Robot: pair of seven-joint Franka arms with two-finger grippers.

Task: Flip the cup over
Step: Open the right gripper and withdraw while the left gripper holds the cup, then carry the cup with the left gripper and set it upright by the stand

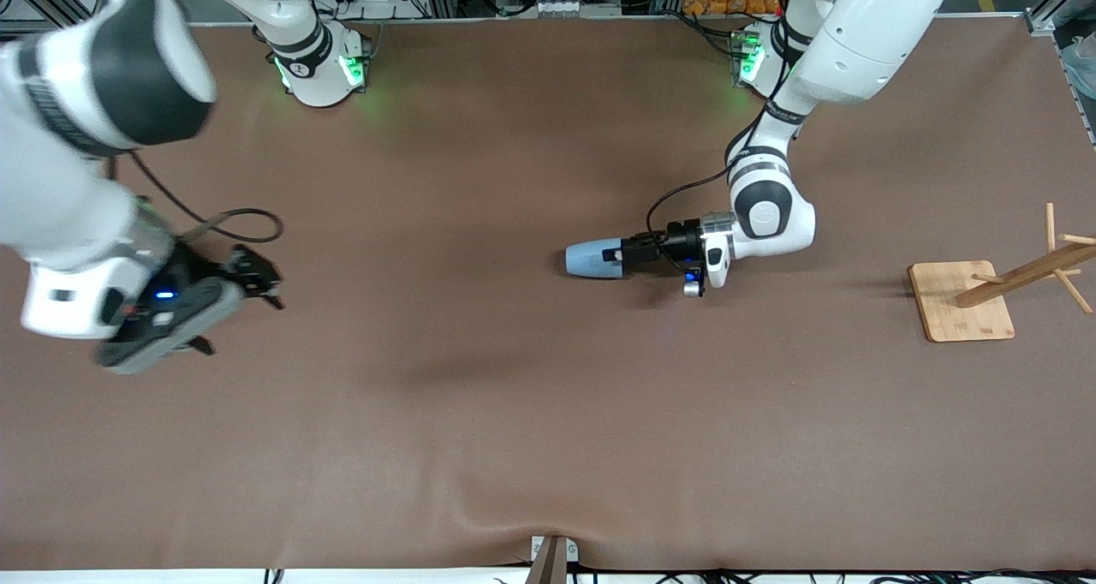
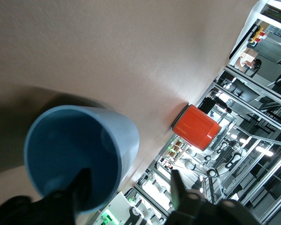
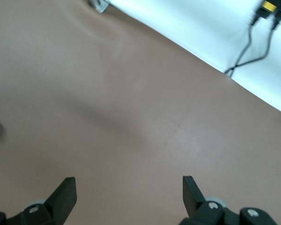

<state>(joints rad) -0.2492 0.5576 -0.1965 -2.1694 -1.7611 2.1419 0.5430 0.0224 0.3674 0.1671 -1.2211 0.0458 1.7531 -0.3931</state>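
The light-blue cup (image 1: 591, 259) lies on its side near the middle of the table, with its mouth toward the left arm's end. The left wrist view looks into its darker blue inside (image 2: 70, 154). My left gripper (image 1: 618, 256) is low at the cup's mouth and open. In the left wrist view (image 2: 129, 180) one finger (image 2: 79, 187) is inside the cup and the other (image 2: 175, 183) is outside, well apart, with the cup's wall between them. My right gripper (image 1: 257, 289) is open and empty over bare table at the right arm's end, also in its wrist view (image 3: 129, 185).
An orange can with a grey lid (image 2: 196, 127) stands on the table farther along from the cup in the left wrist view; it is hidden in the front view. A wooden rack on a square base (image 1: 963, 300) stands at the left arm's end of the table.
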